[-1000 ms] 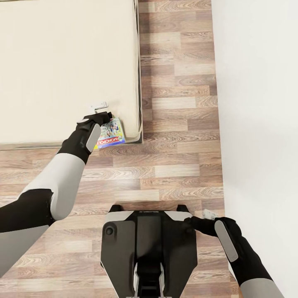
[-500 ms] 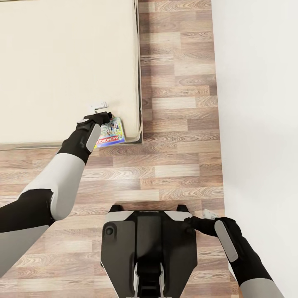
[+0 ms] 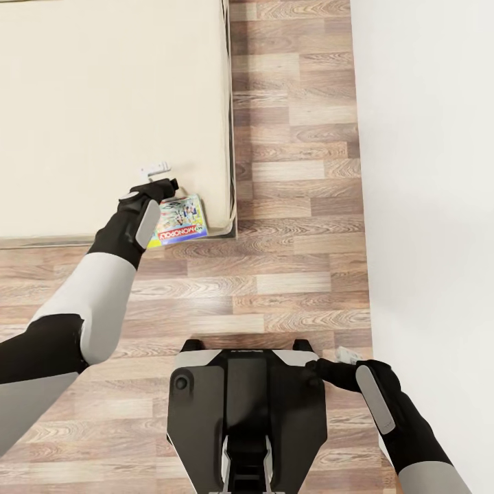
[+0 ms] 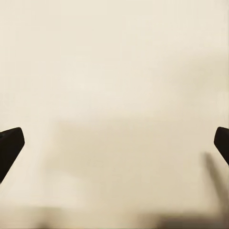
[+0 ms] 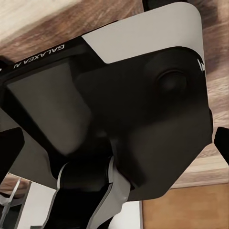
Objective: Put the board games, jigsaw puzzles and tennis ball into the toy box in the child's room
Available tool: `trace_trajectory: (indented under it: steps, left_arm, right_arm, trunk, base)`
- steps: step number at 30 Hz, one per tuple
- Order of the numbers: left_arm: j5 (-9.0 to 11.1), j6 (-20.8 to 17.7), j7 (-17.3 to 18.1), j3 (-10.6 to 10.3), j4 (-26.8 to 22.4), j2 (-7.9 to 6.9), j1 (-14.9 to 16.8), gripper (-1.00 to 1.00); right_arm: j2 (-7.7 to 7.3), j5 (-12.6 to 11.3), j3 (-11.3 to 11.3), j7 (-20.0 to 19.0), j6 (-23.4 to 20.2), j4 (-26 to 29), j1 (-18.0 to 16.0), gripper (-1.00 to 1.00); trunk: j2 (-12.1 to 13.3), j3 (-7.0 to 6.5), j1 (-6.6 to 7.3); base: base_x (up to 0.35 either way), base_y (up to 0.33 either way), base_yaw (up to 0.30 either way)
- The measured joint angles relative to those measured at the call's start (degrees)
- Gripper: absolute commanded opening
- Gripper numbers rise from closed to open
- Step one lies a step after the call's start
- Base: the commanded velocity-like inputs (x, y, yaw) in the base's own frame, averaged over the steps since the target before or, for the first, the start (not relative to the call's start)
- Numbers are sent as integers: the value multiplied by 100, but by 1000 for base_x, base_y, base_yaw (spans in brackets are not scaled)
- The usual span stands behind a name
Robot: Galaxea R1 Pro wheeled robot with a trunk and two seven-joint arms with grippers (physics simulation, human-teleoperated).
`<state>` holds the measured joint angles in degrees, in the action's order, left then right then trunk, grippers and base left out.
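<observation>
A board game (image 3: pixel 180 219) with a bright cartoon cover and a red Monopoly strip lies flat on the near right corner of the bed (image 3: pixel 103 103). My left gripper (image 3: pixel 155 170) hovers over the beige mattress just left of and beyond the box, not touching it. In the left wrist view its dark fingertips (image 4: pixel 9 145) stand wide apart with only mattress between them, so it is open. My right gripper (image 3: pixel 346 355) hangs low beside my base, open and holding nothing. The toy box, table, puzzles and tennis ball are out of view.
Wood plank floor (image 3: pixel 295 206) runs between the bed's right side and a white wall (image 3: pixel 425 171). My dark base (image 3: pixel 247 412) sits on the floor in front of the bed; the right wrist view looks at it (image 5: pixel 119 119).
My left arm has shifted a little to the left and farther over the mattress, uncovering more of the board game. The game and right arm have not moved.
</observation>
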<state>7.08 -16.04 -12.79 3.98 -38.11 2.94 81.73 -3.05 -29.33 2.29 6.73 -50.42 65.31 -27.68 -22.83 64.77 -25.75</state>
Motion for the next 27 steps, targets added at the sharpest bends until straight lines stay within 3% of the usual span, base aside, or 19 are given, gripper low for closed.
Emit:
trace_trajectory:
  steps: [9, 14, 24, 27]
  left_arm:
    - [2, -67, 6, 425, -173, -94, 0, 100]
    - [-6, -318, 6, 692, -238, -194, 0, 100]
    - [4, -1145, 23, 1228, -275, -641, -1, 100]
    - [-5, -1411, 35, 1440, -277, -849, -1, 100]
  right_arm:
    - [-9, -20, 0, -7, 0, 1, 0, 100]
    - [-11, -30, 0, -10, 0, 1, 0, 100]
    - [-14, -34, 20, -8, 0, 40, 0, 100]
    - [-17, -37, 23, -13, 0, 64, 0, 100]
  trunk:
    - [0, 0, 0]
    - [0, 0, 0]
    - [0, 0, 0]
    - [0, 0, 0]
  base:
    - [0, 0, 0]
    - [0, 0, 0]
    - [0, 0, 0]
    - [0, 0, 0]
